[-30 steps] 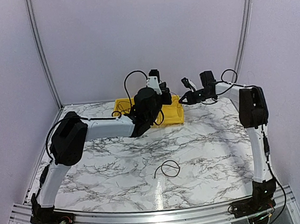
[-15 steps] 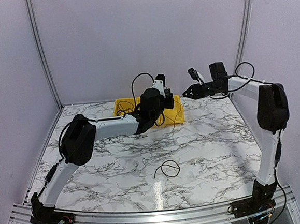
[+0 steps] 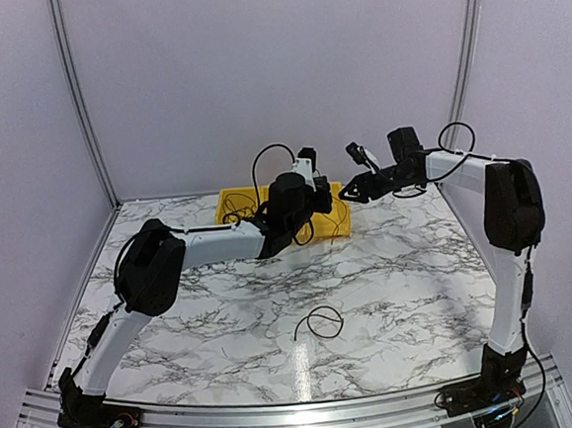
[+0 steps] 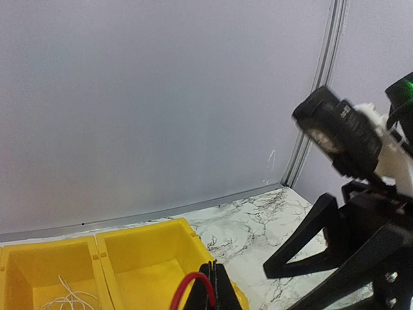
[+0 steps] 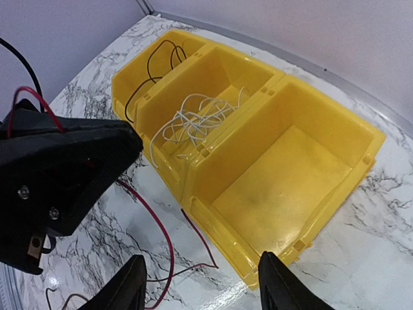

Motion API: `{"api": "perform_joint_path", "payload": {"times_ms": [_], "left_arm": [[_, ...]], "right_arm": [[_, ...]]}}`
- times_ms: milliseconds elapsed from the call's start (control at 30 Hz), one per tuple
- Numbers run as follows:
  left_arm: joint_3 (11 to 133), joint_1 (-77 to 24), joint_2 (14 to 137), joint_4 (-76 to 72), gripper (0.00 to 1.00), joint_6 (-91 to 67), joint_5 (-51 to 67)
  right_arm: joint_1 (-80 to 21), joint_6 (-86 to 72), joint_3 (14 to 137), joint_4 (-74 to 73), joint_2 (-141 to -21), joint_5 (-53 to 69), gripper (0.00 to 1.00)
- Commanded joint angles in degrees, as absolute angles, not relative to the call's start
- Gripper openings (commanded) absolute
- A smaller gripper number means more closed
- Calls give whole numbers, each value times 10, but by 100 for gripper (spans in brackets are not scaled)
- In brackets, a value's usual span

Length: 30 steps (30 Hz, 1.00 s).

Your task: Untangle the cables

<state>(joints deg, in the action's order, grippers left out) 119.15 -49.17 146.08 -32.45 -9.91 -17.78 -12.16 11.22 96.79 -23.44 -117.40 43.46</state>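
Nearest my side, a thin black cable loop [image 3: 319, 322] lies alone on the white marble-patterned table [image 3: 400, 274], well apart from everything else and, as far as I can judge, already free. Farther back, a thin red cable [image 4: 193, 276] trails over the table in front of the yellow plastic three-compartment bin [image 5: 193, 155] and climbs to the left claw [image 4: 213, 284], which is pinched tight on it above the bin's right end. The right claw [image 5: 208, 284] hangs near it, jaws spread wide with nothing between them. In the bin, a pale white cable [image 5: 193, 116] is bunched in the middle compartment, a black cable [image 5: 155, 55] sits in the left-end one, and the right-end compartment holds nothing. I read the step as getting the red one into that last compartment. To do it cleanly I'd raise the left claw until the slack clears the front wall, then lower it over the right end, keeping it off the white bunch next door. The right claw could guide the tail. From the overhead camera the red strand is too fine to trace, so I can't say how long that tail is.
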Motion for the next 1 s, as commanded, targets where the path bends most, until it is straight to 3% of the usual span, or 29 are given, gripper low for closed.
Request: {"api": "perform_joint_path", "payload": {"times_ms": [0, 100, 200, 333, 567, 767, 833, 967], "left_arm": [[1168, -489, 1429, -344, 0, -106, -164], [1154, -490, 1419, -356, 0, -104, -164], [1147, -490, 1414, -362, 0, -102, -165], [1142, -490, 1413, -366, 0, -100, -168], [1127, -490, 1403, -382, 0, -101, -171], [1108, -490, 1390, -397, 0, -103, -173], [1106, -490, 1388, -399, 0, -102, -173], [1099, -490, 1387, -400, 0, -102, -175]], "right_arm": [[-137, 124, 1009, -282, -1204, 449, 59], [-140, 117, 1018, -290, -1213, 455, 56], [-140, 116, 1024, -293, -1216, 468, 34], [-140, 113, 1038, -309, -1225, 503, 25], [-149, 120, 1043, -333, -1240, 491, 49], [-155, 118, 1050, -340, -1254, 476, 52], [-156, 118, 1053, -344, -1260, 482, 42], [-155, 119, 1063, -341, -1260, 504, 0]]}}
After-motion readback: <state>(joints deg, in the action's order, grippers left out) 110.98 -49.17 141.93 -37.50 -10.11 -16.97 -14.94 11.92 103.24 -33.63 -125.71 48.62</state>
